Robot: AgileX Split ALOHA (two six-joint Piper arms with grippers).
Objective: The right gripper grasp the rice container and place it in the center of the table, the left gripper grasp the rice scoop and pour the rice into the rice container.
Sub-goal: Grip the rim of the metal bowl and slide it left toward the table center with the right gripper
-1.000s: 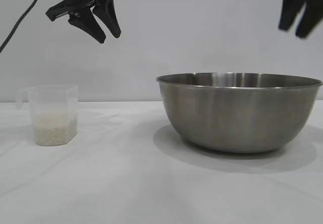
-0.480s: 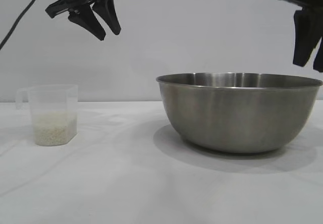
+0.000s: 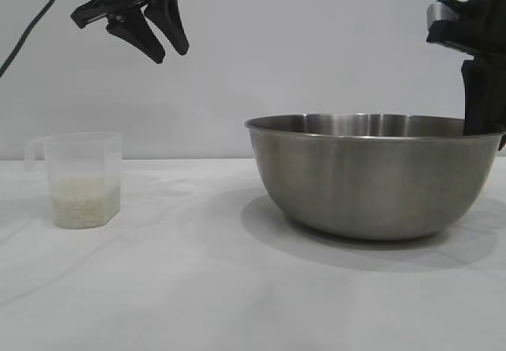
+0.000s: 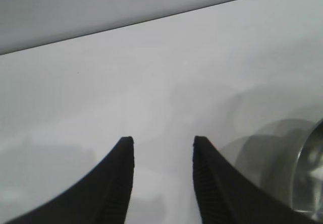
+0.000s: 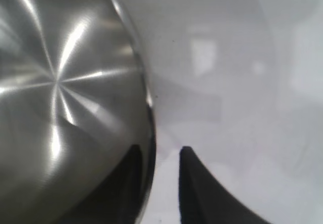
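Fingers of the left gripper [image 3: 155,43] are hanging part-open and empty, high above the counter [image 3: 198,288], gripping nothing and touching nothing. Below them and a little to their left, the rice scoop [image 3: 79,179] is standing upright on the counter with the rice [image 3: 81,201] lying in its lower part, untouched; its handle is pointing away from the bowl.

Moving right, the rice container [image 3: 371,173] is sitting on the counter, off toward the right side rather than at the middle. What has changed is here: a second ago the right gripper [image 5: 159,156] was hanging well above the bowl's right edge, and it has come down until its fingers [image 5: 194,183] are straddling the rolled rim, one finger inside the bowl and the other outside over the white counter. In the right wrist view a narrow gap is showing between them with the rim running through it, so they are closing in, but whether they are already pinching the steel I cannot tell.

I judge that the first step, taking hold of the container, is just being made; the bowl is not yet lifted or shifted toward the centre, and the scooping is waiting on that.
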